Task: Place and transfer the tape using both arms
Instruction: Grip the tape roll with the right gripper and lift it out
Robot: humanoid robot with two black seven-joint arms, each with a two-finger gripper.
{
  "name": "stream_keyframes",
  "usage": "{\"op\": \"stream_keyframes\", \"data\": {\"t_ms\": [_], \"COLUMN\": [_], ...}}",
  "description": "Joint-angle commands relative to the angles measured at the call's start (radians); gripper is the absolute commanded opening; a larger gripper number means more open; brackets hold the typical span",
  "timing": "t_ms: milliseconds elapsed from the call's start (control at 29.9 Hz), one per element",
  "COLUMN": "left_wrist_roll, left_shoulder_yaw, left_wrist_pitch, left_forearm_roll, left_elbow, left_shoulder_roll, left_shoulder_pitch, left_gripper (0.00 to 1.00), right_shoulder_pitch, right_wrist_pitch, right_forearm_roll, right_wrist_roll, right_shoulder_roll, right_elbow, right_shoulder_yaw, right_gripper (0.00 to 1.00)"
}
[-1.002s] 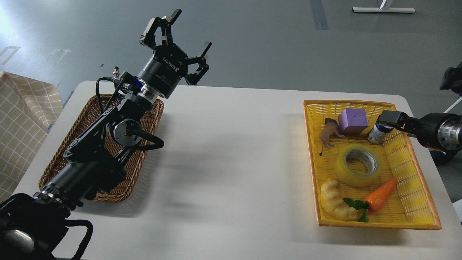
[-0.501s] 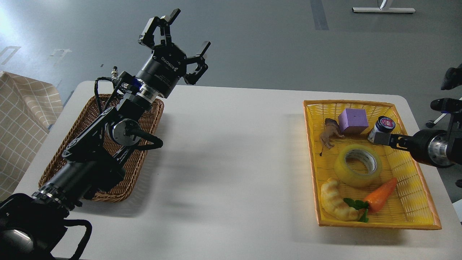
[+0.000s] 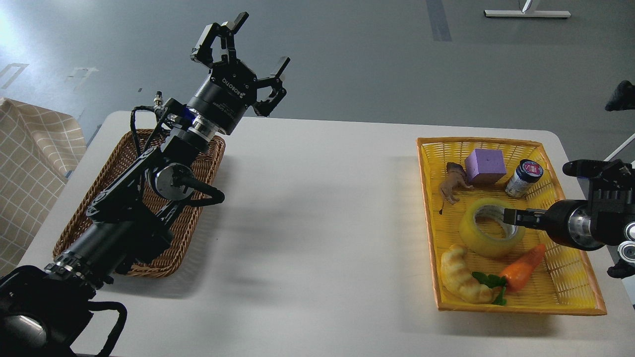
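Note:
The tape, a translucent yellow roll with a pale core, lies flat in the middle of the yellow basket at the right of the table. My right gripper reaches in from the right, and its dark tip is over the tape's right rim. Its fingers cannot be told apart, and whether it touches the tape is unclear. My left gripper is open and empty, raised high above the table's far left, over the back end of the brown wicker basket.
The yellow basket also holds a purple block, a toy lion, a small jar, a croissant toy and a carrot toy. A checked cloth lies at the far left.
My right gripper has moved from beside the jar toward me, down to the tape's right rim. The left arm has stayed in place.

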Motion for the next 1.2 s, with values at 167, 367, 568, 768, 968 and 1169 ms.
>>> {"op": "stream_keyframes", "data": {"t_ms": [167, 367, 568, 768, 968, 1169], "left_wrist_roll": [0.000, 0.000, 0.000, 0.000, 0.000, 0.000], "left_shoulder_yaw": [-0.002, -0.002, -0.002, -0.002, -0.002, 0.000], "left_wrist_pitch": [0.000, 0.000, 0.000, 0.000, 0.000, 0.000], "left_forearm_roll": [0.000, 0.000, 0.000, 0.000, 0.000, 0.000], "left_elbow": [0.000, 0.000, 0.000, 0.000, 0.002, 0.002], "left_shoulder_roll": [0.000, 0.000, -0.002, -0.002, -0.002, 0.000], "left_shoulder_pitch": [0.000, 0.000, 0.000, 0.000, 0.000, 0.000], "left_gripper": [1.00, 1.00, 1.00, 1.00, 1.00, 1.00], "right_shoulder_pitch": [-0.001, -0.001, -0.003, 0.023, 0.077, 0.097], "right_wrist_pitch": [0.000, 0.000, 0.000, 0.000, 0.000, 0.000], "right_forearm_roll": [-0.025, -0.027, -0.021, -0.013, -0.010, -0.002], "right_wrist_roll": [-0.003, -0.003, -0.003, -0.003, -0.003, -0.003], "right_shoulder_roll": [0.031, 0.035, 0.035, 0.033, 0.005, -0.018], "right_elbow": [-0.012, -0.041, -0.054, -0.034, 0.064, 0.204], "right_shoulder_yaw": [-0.015, -0.025, -0.027, -0.018, -0.002, 0.067], "right_gripper": [0.61, 0.44, 0.06, 0.00, 0.00, 0.00]}}
